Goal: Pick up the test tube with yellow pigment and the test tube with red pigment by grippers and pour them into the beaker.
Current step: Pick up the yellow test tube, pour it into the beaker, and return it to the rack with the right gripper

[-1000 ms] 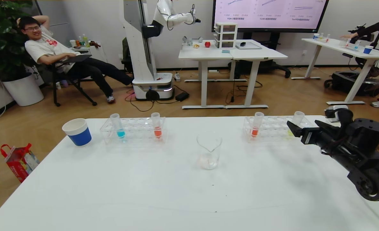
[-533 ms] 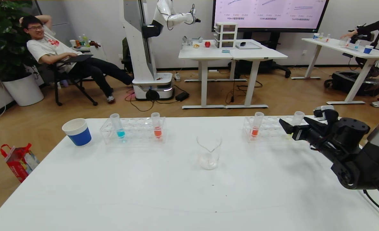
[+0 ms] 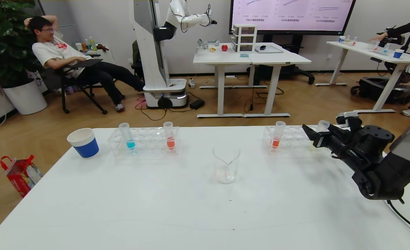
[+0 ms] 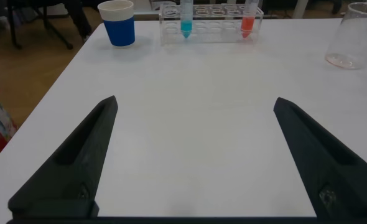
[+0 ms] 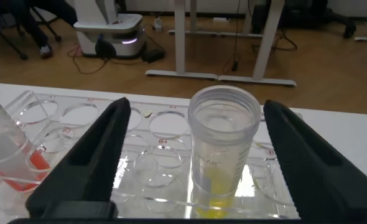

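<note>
Right gripper (image 3: 317,136) at the right-hand rack (image 3: 290,139), fingers spread wide. In the right wrist view the yellow tube (image 5: 224,152) stands upright in its rack hole between the two fingers, much nearer the right-hand one, neither pad touching it; yellow liquid sits low in the tube. The red tube (image 3: 277,135) stands in the same rack, well off to the gripper's left. Beaker (image 3: 226,163) stands mid-table, further left again and nearer the robot.

Step in hand, as I judge it: closing on the yellow tube. To do it well: get the tube centred, take it on the clear upper wall above the rack top, close gently since a slim tube may slip or tip, then lift straight up out of the hole before swinging toward the beaker.

Left gripper (image 4: 193,158) idle, spread, low over bare table (image 4: 196,124), holding nothing.
</note>
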Controlling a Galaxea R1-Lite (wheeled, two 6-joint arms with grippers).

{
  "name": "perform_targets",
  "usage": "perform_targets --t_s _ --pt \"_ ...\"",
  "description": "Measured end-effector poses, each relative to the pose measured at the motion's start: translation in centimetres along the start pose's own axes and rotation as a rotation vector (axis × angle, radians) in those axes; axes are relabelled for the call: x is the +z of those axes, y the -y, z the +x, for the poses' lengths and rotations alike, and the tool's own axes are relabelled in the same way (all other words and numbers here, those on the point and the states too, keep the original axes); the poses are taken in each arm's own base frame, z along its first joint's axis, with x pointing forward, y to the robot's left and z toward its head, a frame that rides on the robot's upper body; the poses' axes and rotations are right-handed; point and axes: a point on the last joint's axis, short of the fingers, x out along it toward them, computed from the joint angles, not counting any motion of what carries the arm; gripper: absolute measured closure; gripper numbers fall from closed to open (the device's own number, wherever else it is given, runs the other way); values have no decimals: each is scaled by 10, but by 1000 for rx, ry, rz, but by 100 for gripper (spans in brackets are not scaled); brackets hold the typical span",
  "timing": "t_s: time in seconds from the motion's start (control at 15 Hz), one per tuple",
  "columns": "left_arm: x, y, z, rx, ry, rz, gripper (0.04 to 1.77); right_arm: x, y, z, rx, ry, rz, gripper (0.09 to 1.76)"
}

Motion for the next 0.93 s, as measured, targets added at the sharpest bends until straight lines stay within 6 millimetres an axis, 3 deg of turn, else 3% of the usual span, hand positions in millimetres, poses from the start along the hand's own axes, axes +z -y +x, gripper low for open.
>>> perform_targets --t_s 0.13,0.2,0.27,0.33,0.47,0.67,0.93 --pt "0 0 0 0 0 0 6 1 1 0 -5 6 -1 123" --pt "0 0 0 0 0 0 6 1 2 0 -6 7 -2 146" --pt "0 0 0 0 0 0 6 1 1 0 -5 7 -4 143" --pt "0 0 0 0 0 0 6 0 0 0 -3 3 -2 122" --pt "0 0 0 0 0 0 6 2 0 -1 -3 13 -5 134" --pt "0 0 0 0 0 0 6 9 -1 -2 -2 31 -14 134" --pt "0 0 0 0 0 0 6 39 -2 -4 1 58 -51 134"
